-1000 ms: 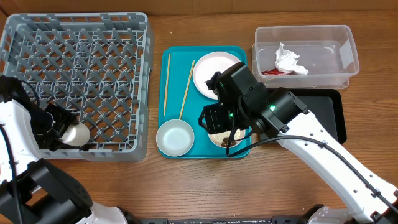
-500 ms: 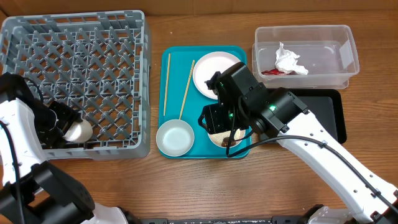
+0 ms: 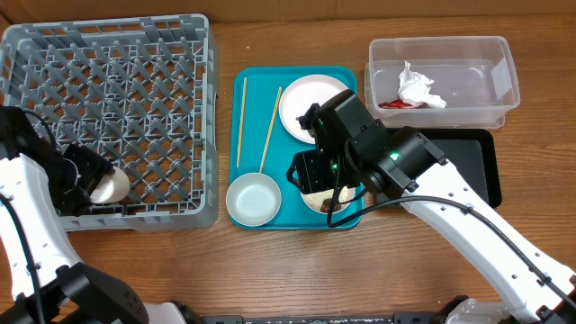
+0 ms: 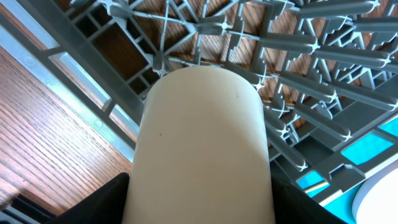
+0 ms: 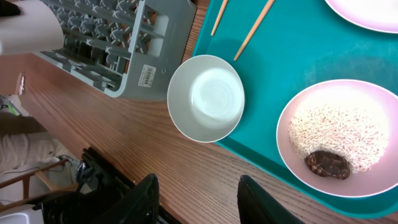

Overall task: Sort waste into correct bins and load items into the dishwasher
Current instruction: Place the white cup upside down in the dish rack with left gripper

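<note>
At the near-left corner of the rack (image 3: 214, 117) our left gripper (image 3: 87, 183) clamps the cup (image 3: 110, 187); napkin (image 3: 416, 85), wrapper (image 3: 389, 104) binned; plate (image 3: 301, 101), bowls (image 3: 254, 199), chopsticks (image 3: 270, 130), rice (image 5: 336, 134) pending; right gripper (image 5: 199, 186) spread, empty.

No words or numbers can be read anywhere. A small white sticker (image 5: 148, 76) with black barcode lines sits on the outer wall of the grey dish rack (image 5: 163, 28), but its marks are too tiny to make out. The red wrapper (image 3: 393, 104) in the clear tub (image 3: 505, 61) is too small to read.
</note>
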`<state>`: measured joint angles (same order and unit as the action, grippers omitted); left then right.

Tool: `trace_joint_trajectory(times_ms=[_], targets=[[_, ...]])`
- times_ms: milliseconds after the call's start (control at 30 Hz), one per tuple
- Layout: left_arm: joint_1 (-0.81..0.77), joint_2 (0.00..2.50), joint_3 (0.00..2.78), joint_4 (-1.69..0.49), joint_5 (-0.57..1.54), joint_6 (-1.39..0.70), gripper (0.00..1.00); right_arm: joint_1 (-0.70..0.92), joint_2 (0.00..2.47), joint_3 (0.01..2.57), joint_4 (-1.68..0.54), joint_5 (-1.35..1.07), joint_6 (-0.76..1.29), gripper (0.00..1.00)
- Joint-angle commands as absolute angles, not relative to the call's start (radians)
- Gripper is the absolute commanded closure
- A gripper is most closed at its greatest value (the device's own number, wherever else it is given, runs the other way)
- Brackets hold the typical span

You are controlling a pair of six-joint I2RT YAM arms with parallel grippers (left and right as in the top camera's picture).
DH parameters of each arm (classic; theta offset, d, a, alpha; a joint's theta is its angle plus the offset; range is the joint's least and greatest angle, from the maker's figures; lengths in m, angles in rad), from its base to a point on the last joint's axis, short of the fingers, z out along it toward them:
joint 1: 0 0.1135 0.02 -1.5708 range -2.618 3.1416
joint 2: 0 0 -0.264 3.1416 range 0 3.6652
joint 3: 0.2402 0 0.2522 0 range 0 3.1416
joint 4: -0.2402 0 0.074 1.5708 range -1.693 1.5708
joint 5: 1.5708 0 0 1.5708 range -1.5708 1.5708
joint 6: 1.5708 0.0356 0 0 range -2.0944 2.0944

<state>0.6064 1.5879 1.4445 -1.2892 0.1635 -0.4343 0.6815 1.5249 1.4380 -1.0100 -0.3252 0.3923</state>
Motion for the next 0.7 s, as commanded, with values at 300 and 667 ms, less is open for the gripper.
trace_joint_trajectory(times_ms=[300,667], targets=[[0.529,1.599,1.308,-1.211,0.111,-0.452,0.3,0.684,1.52,1.454,-1.001,-0.316,0.398,0.57],[0.53,1.599,1.311,-1.203,0.123,-0.449,0.15,0.684,1.52,1.454,-0.997,-0.335,0.397,0.58]])
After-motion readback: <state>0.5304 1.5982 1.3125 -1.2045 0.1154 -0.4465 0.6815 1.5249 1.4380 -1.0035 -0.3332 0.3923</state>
